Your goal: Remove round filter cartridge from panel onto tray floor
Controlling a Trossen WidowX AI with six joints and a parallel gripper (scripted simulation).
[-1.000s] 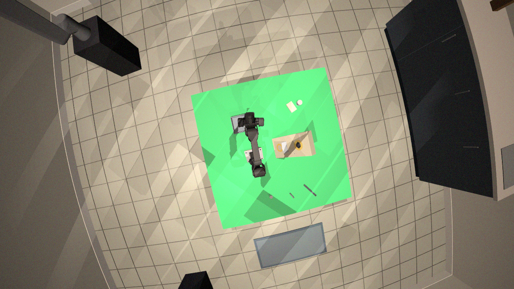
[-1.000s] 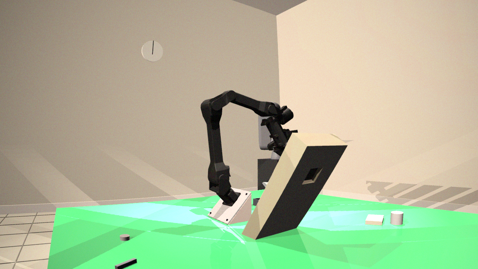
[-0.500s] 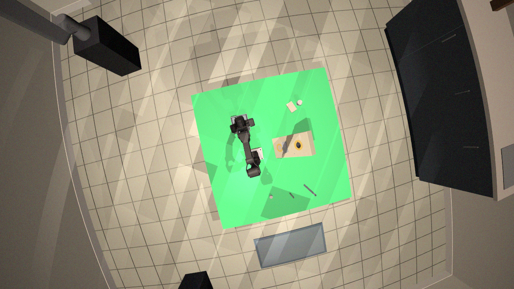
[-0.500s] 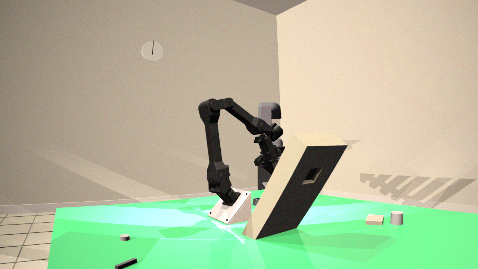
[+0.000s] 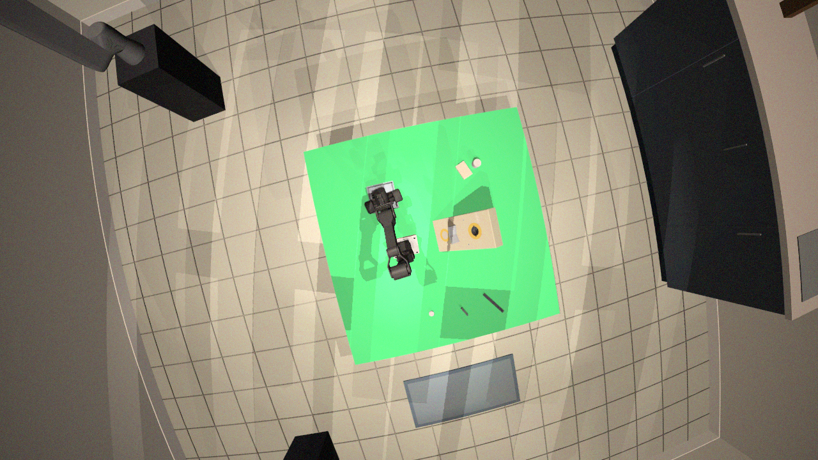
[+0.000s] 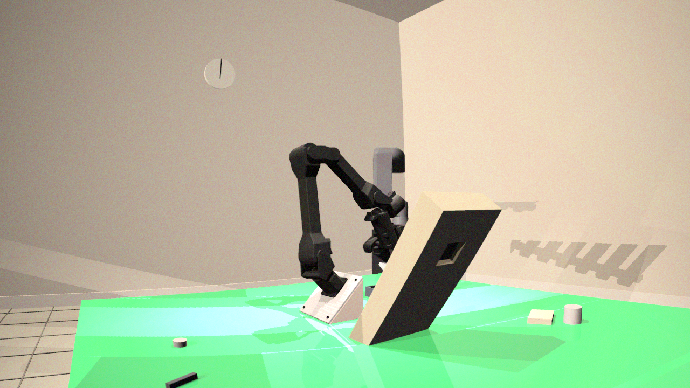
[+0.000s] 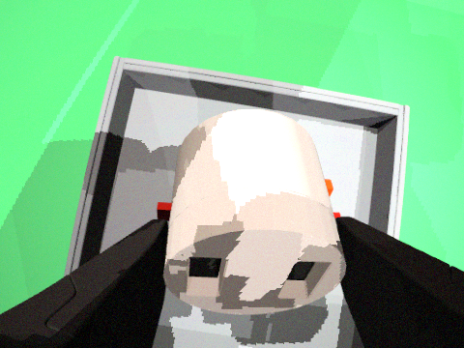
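Note:
My gripper is shut on the filter cartridge, one finger on each side of it. The cartridge is a pale, round cylinder with two dark slots on its near face. It is held over the tray, a shallow grey box with raised walls. The cartridge hides the middle of the tray floor, and its height above that floor is hard to tell. The service panel is a tilted beige block. Its face shows a dark round opening ringed in yellow, with no cartridge visible in it.
The arm's white base plate stands between the tray and the panel's low end. A small beige block and a white cylinder stand together. A small white disc and a dark bar lie elsewhere on the table.

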